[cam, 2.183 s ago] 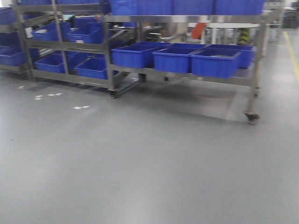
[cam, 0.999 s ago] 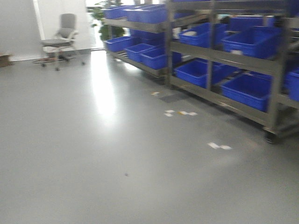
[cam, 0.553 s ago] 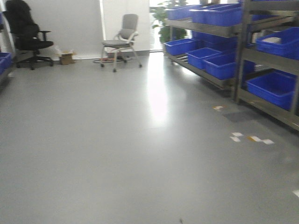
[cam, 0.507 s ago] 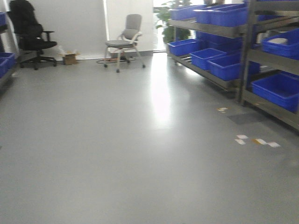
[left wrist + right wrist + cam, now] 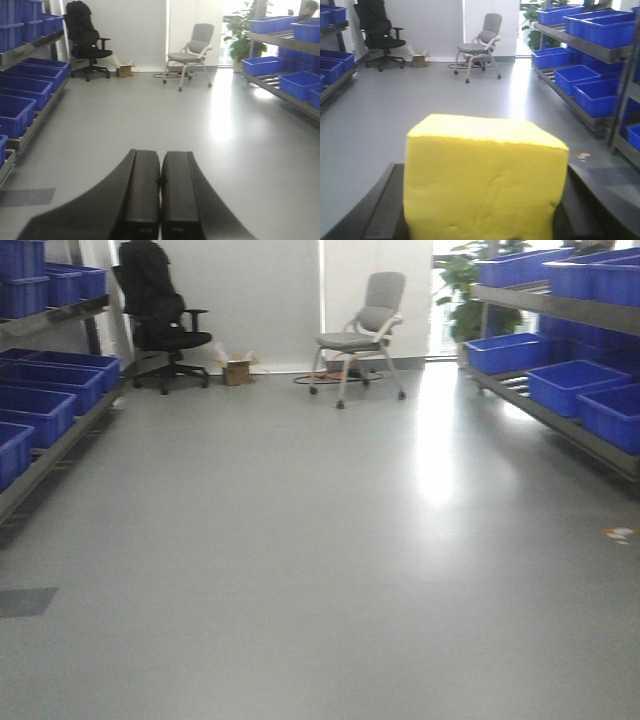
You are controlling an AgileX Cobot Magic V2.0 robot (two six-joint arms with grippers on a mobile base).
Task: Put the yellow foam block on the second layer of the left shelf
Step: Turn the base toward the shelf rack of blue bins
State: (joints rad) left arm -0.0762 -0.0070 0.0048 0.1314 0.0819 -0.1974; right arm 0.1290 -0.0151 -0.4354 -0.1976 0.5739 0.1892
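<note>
View swung round, left shelf point(image 5: 60, 448) now brought in at left edge; yellow foam block point(image 5: 485, 175) is clamped in right gripper point(image 5: 485, 215), left gripper point(image 5: 160, 200) closed, empty — approach still needed.

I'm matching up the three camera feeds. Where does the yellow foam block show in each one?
Front view: not in it.
Left wrist view: not in it; only the shut, empty left pincer shows at the bottom.
Right wrist view: the yellow foam block fills the lower middle, gripped by the right pincer.
Shared landmark: the grey chair at the far end of the aisle appears in all three.
</note>
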